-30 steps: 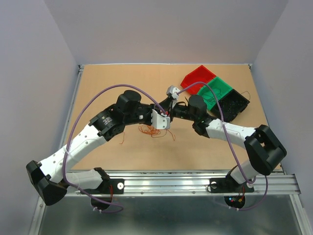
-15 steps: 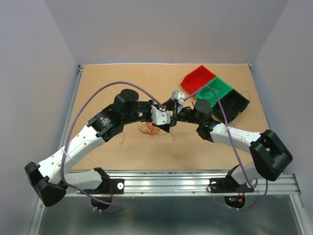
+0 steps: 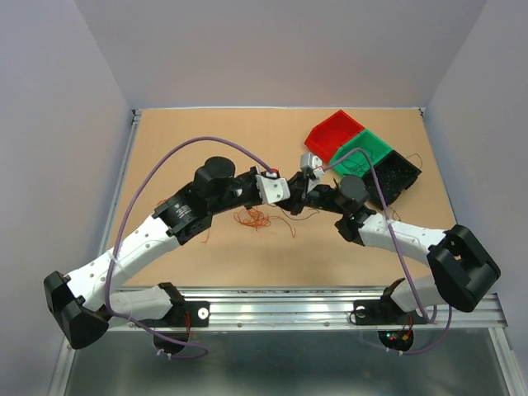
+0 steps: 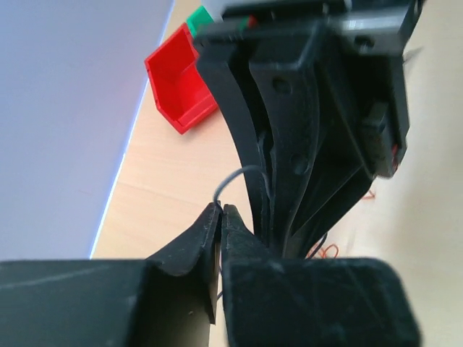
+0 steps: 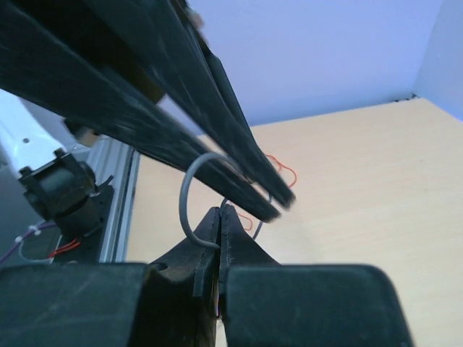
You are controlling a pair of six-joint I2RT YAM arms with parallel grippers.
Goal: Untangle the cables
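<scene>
One grey cable (image 5: 184, 199) held aloft: left pincer (image 4: 221, 210) clenched on it, right pincer (image 5: 219, 215) clenched on it too. Nearby, orange tangle (image 3: 252, 219) on middle of bench (image 3: 190, 132). Advice: draw pincers apart slowly, grips firm

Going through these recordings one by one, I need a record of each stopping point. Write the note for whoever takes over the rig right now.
Claws: the left claw is shut on a thin grey wire. The right claw is shut too, apparently on the same wire, tip to tip with the left one above the table.
Cables: a tangle of orange-red wires lies on the table under the claws. The red bin, green bin and black bin stand at the far right.
Done: one grey wire pinched between both claws.
Left: pull it free, then work through the tangle.
</scene>
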